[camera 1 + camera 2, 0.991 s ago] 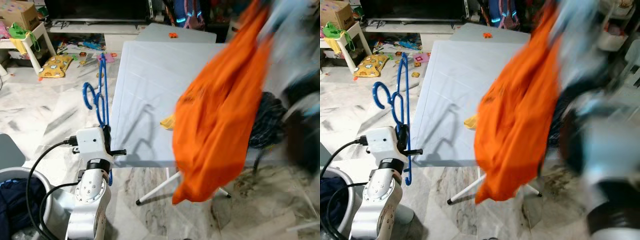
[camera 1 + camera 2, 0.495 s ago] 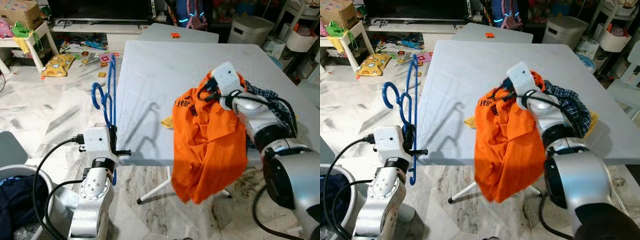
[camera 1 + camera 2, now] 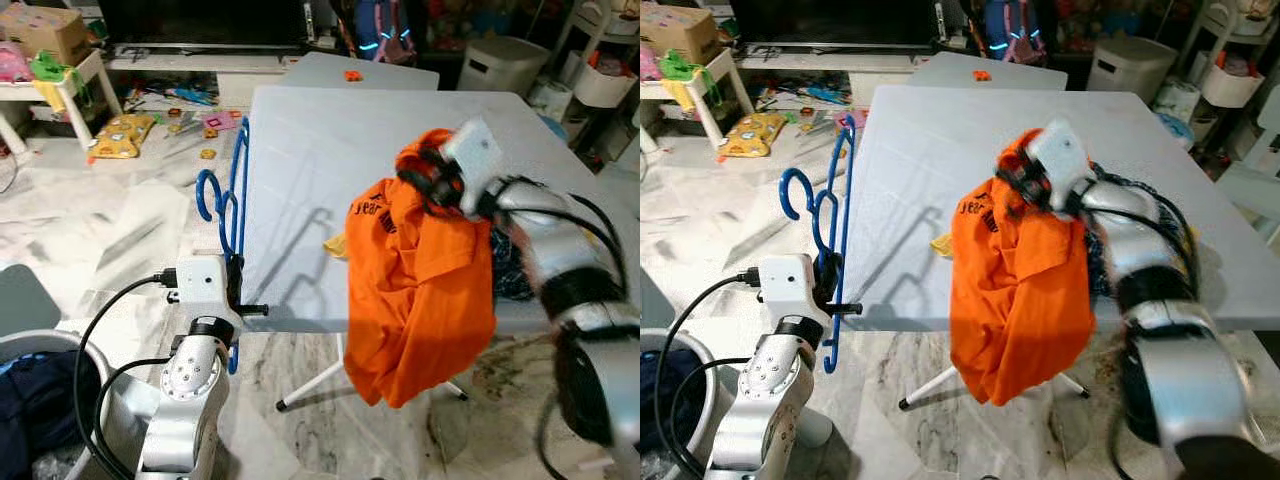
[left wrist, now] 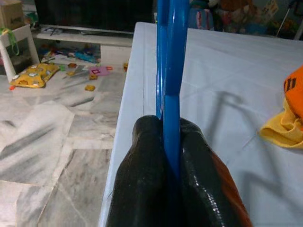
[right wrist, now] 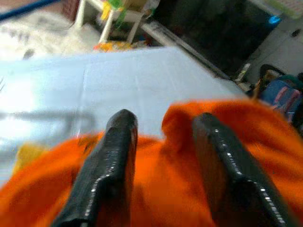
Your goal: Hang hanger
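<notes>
A blue plastic hanger (image 3: 232, 190) stands upright beside the white table's (image 3: 330, 130) left front corner. My left gripper (image 3: 232, 292) is shut on its lower bar, and the black fingers (image 4: 142, 156) pinch the blue bar (image 4: 171, 71) in the left wrist view. An orange shirt (image 3: 420, 290) lies bunched on the table's front edge, with its lower part hanging toward the floor. My right gripper (image 3: 432, 182) sits at the top of the bunch. Its fingers (image 5: 116, 156) are spread apart with orange cloth (image 5: 161, 189) under and between them.
A dark plaid garment (image 3: 1145, 205) and a yellow cloth (image 3: 335, 245) lie on the table by the shirt. A laundry basket (image 3: 30, 400) with dark clothes stands at my lower left. Toys (image 3: 125, 130) litter the marble floor, and a smaller table (image 3: 350, 70) adjoins the far edge.
The right arm brought the orange shirt down from high in the air onto the table's front edge. The left gripper and hanger kept their pose; the camera shifted slightly.
</notes>
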Motion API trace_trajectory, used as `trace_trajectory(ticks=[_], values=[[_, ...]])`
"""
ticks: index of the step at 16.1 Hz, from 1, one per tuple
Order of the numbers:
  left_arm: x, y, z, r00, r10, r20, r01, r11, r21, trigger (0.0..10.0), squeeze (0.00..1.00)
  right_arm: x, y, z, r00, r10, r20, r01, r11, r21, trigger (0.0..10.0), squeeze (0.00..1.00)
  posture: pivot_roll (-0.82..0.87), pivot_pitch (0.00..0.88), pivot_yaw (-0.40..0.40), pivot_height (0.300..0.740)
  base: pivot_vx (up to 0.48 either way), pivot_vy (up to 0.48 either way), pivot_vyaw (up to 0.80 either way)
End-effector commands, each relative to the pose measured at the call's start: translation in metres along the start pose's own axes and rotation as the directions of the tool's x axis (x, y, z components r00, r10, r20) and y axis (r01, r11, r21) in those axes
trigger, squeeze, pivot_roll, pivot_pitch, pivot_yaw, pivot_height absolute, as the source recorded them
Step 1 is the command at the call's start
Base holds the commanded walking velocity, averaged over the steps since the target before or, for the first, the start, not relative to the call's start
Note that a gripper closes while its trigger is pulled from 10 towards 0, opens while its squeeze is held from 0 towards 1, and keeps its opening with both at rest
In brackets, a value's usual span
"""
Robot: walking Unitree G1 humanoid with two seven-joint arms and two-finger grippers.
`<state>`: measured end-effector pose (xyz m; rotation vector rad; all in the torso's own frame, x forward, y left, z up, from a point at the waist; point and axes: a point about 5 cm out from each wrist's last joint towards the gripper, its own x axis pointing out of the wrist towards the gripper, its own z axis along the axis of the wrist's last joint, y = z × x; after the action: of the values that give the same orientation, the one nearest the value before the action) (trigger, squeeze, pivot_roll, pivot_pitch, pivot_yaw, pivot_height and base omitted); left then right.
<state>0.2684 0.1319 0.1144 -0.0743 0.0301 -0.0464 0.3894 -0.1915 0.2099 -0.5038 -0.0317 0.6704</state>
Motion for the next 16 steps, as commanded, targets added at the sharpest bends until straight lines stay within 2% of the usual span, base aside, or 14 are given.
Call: trace_trajectory(ticks=[1,4,6,7,10,11,12,16], values=[[0.001,-0.001,0.0,1.0,-0.01,-0.005,0.01,1.0,-0.004,10.0,0.0,-0.004,-0.001,0.005,0.999,0.046,0.019,-0.046,0.999,-0.013,10.0,1.0,-0.08,0.0,-0.014,0.74,0.0,0.0,0.0],[-0.001,0.001,0.004,1.0,-0.004,0.005,0.004,1.0,-0.009,10.0,0.0,-0.021,0.006,0.006,0.991,0.088,0.098,-0.093,0.994,0.053,10.0,1.0,-0.09,0.0,-0.01,0.74,0.0,0.0,0.0],[-0.002,0.004,0.004,1.0,0.012,0.005,-0.012,1.0,0.0,10.0,0.0,-0.024,0.011,0.003,0.991,0.057,0.125,-0.07,0.992,0.101,10.0,1.0,-0.09,0.0,-0.005,0.74,0.0,0.0,0.0],[-0.003,0.005,0.002,1.0,0.015,0.0,-0.015,1.0,0.006,10.0,0.0,-0.024,0.02,0.002,0.988,0.046,0.148,-0.067,0.987,0.144,10.0,1.0,-0.1,0.0,-0.001,0.74,0.0,0.0,0.0],[-0.001,0.003,0.004,1.0,0.008,0.003,-0.008,1.0,0.017,10.0,0.0,-0.021,0.035,0.004,0.982,0.022,0.189,-0.059,0.979,0.194,10.0,1.0,-0.1,0.0,0.005,0.74,0.0,0.0,0.0],[0.0,0.002,0.005,1.0,0.004,0.004,-0.004,1.0,0.019,10.0,0.0,-0.021,0.04,0.007,0.979,0.009,0.203,-0.056,0.972,0.227,10.0,0.76,-0.1,0.0,0.008,0.74,0.0,0.0,0.0],[0.002,0.0,0.007,1.0,-0.002,0.007,0.002,1.0,0.022,10.0,0.0,-0.02,0.045,0.008,0.977,-0.011,0.212,-0.046,0.964,0.262,10.0,0.0,-0.11,0.0,0.01,0.74,0.0,0.0,0.0],[0.002,-0.001,0.006,1.0,-0.007,0.005,0.006,1.0,0.027,10.0,0.0,-0.02,0.05,0.007,0.98,-0.034,0.194,-0.024,0.957,0.291,10.0,0.0,-0.11,0.0,0.012,0.74,0.0,0.0,0.0]])
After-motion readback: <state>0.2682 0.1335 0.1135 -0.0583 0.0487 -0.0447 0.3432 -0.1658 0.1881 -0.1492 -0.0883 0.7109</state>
